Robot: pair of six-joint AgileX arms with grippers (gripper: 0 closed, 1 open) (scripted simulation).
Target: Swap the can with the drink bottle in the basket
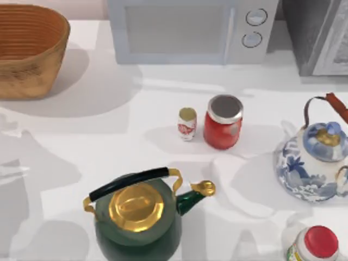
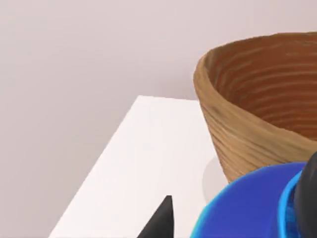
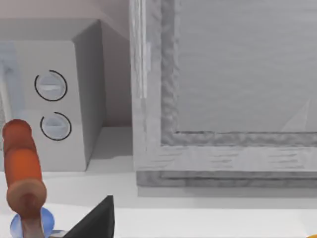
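The red can [image 1: 223,128] with its silver-grey top stands upright at the middle of the table. The small white drink bottle [image 1: 187,124] with red print stands just to its left, a narrow gap between them. The woven basket [image 1: 32,76] sits at the far left back corner, and the part of its inside that I see holds nothing. It is well apart from both the can and the bottle. The left wrist view shows the basket's ribbed wall [image 2: 247,134] close by, with a dark part of my left gripper [image 2: 161,223] at the picture's edge. A dark part of my right gripper [image 3: 99,218] shows near the back right of the table.
A green kettle [image 1: 138,217] with a gold lid stands at the front. A blue-and-white teapot [image 1: 315,163] with an orange handle [image 3: 22,168] and a red-capped bottle [image 1: 318,244] are at the right. A microwave [image 1: 185,30] and a grey appliance [image 1: 321,38] line the back. A blue rounded thing [image 2: 247,208] shows close up in the left wrist view.
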